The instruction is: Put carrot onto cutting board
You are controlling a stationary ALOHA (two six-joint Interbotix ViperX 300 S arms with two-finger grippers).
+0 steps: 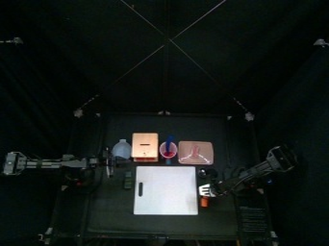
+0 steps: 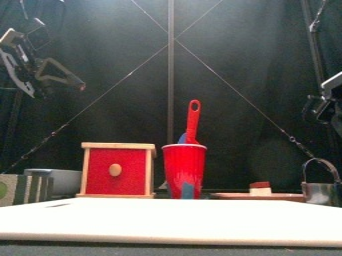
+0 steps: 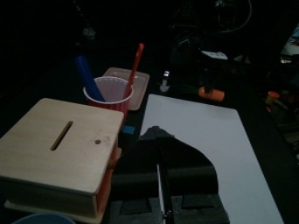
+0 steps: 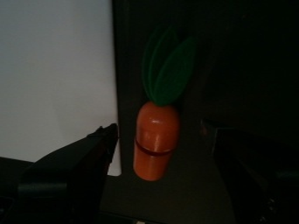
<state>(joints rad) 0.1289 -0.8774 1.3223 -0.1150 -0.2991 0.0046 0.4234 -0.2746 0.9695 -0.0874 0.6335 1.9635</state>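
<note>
The carrot [image 4: 156,144], small and orange with green leaves, lies on the black table just beside the white cutting board's [image 4: 59,79] edge. My right gripper [image 4: 163,171] is open, with one jaw on each side of the carrot and neither touching it. In the top view the carrot [image 1: 206,187] lies at the board's [image 1: 164,190] right edge, under the right gripper [image 1: 210,189]. The left wrist view shows the board [image 3: 205,149] and the carrot [image 3: 211,91] far off. My left gripper [image 3: 158,140] is shut and empty, held high at the table's left [image 1: 113,163].
A copper-orange wooden box [image 1: 145,146] with a slot and a pinkish-tan square plate [image 1: 195,151] stand behind the board. A red cup [image 2: 183,170] holds a red spatula [image 2: 191,120] and a blue utensil. A pale blue item [image 1: 121,149] lies at the back left.
</note>
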